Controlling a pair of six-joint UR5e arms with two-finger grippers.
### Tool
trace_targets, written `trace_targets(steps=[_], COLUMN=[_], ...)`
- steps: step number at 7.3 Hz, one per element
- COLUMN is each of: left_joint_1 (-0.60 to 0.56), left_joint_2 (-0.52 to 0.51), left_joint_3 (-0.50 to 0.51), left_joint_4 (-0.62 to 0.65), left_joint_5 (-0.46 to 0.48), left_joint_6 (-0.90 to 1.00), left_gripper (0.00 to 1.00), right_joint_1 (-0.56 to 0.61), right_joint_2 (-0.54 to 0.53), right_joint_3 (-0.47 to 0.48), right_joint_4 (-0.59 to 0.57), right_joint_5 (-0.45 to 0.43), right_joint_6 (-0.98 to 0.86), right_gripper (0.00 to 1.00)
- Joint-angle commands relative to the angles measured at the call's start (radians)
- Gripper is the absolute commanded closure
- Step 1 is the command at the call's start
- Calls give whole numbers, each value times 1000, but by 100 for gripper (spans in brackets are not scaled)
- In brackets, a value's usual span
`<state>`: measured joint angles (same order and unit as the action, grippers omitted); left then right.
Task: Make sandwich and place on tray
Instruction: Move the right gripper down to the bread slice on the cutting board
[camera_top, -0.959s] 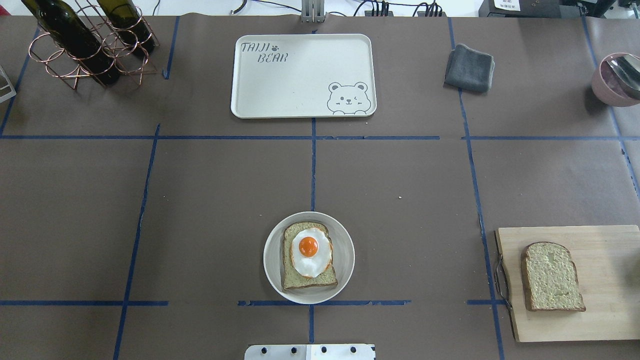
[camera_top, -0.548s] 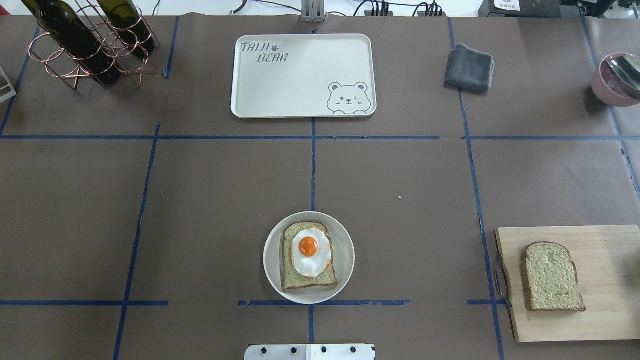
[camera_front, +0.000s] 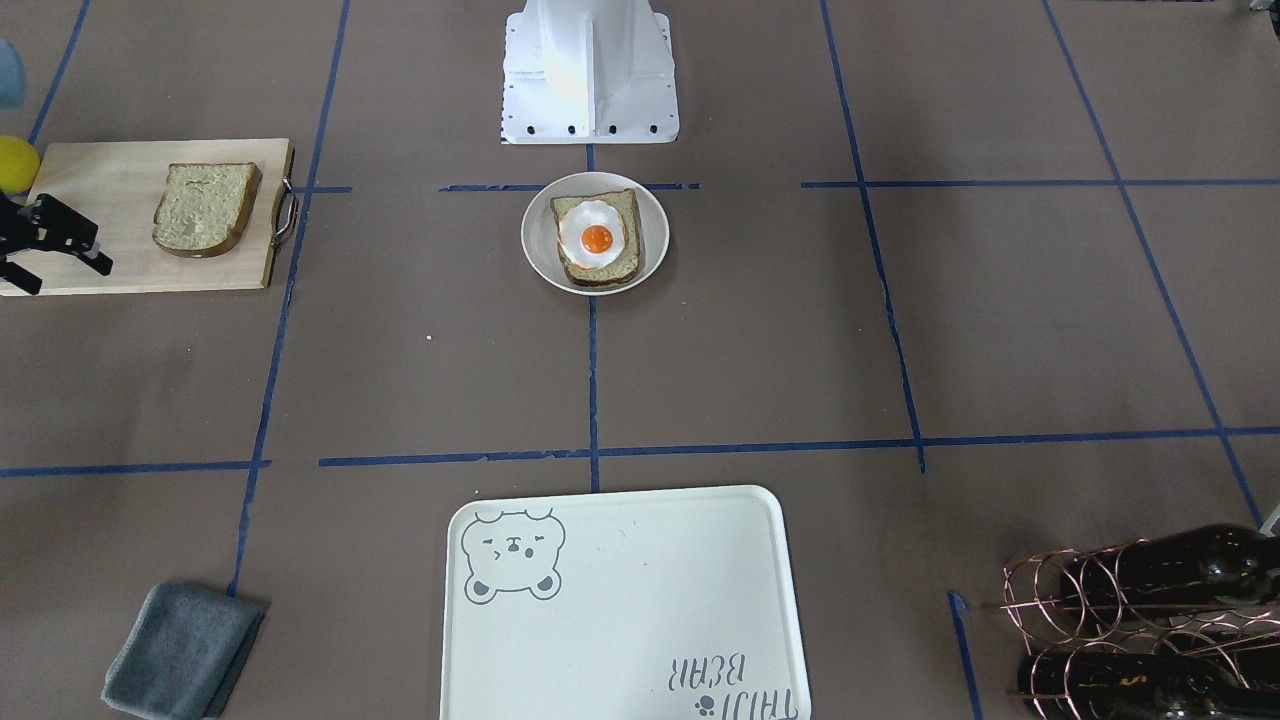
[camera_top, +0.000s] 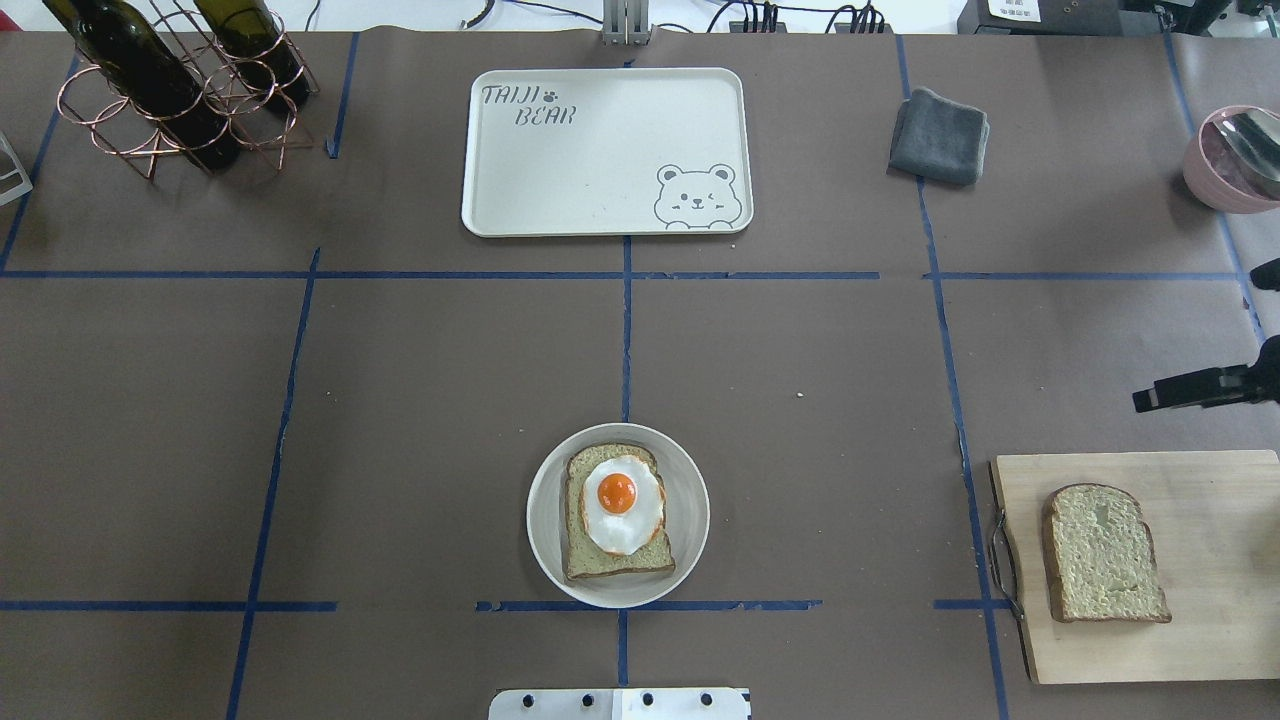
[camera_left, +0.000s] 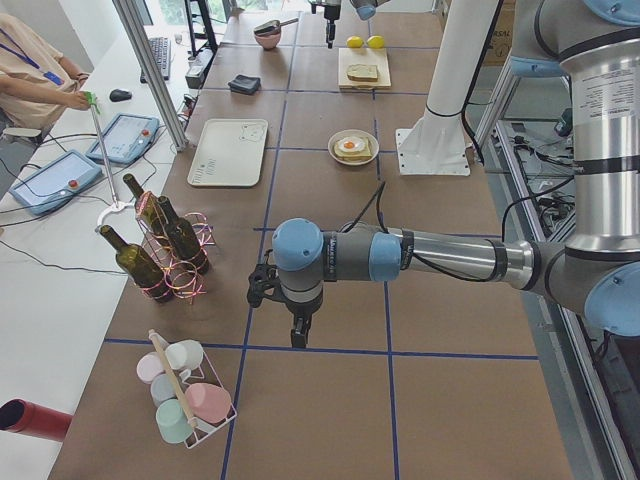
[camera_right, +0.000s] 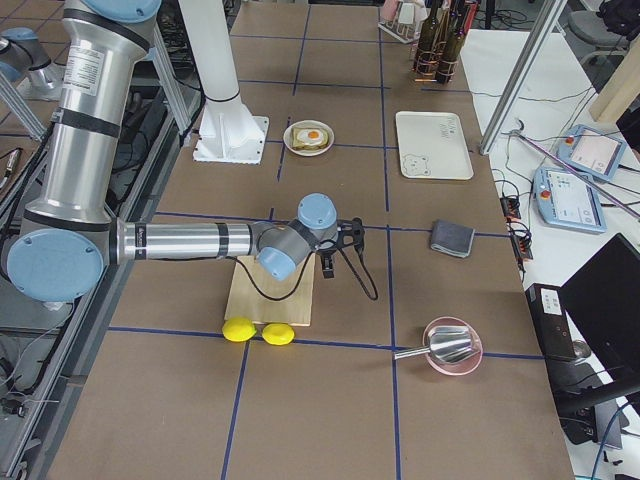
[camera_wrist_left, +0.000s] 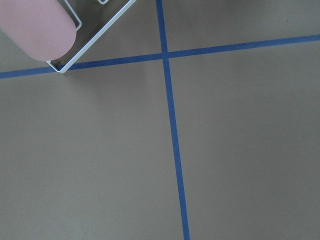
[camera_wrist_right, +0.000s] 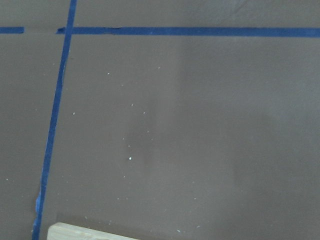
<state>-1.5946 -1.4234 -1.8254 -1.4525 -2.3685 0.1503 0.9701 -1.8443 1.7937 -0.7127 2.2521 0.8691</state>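
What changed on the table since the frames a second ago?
The right gripper has come into the overhead view from the right edge, near the cutting board, jaws apart, holding nothing. The egg-topped bread in its bowl, the loose bread slice and the tray stayed put.

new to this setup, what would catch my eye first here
The orange-yolked fried egg on a bread slice in the white bowl, centre table near the robot's base. Then the big bear-face tray, bare, on the far side, and a second bread slice on the wooden cutting board at the robot's right, the right claw open near it.
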Motion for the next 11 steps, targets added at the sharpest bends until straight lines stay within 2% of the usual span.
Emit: trace_targets(steps=[1,2,4,6,8,9,11], left_joint_1=[1,2,4,5,5,7,7], left_joint_2=[0,0,0,0,0,0,0], left_joint_3=[0,0,0,0,0,0,2], left_joint_4=[0,0,0,0,0,0,0], left_joint_5=[-2,-2,-2,-2,-2,-2,-2], left_joint_6=[0,0,0,0,0,0,0], left_gripper=[0,0,0,0,0,0,0], right_joint_1=[-192,-214,-241,-251,-280,-316,-338], right_joint_2=[-108,-131,-167,-188,-179,-176,-176], right_joint_3=[113,112,110,32,32,32,32], right_joint_4=[55,55,74,233,240,240,248], right_joint_5=[-158,-164,-170,-172,-175,-213,-229], right_joint_6=[168,169,169,180,219,223,240], right_gripper=[3,11,18,19,28,29,33])
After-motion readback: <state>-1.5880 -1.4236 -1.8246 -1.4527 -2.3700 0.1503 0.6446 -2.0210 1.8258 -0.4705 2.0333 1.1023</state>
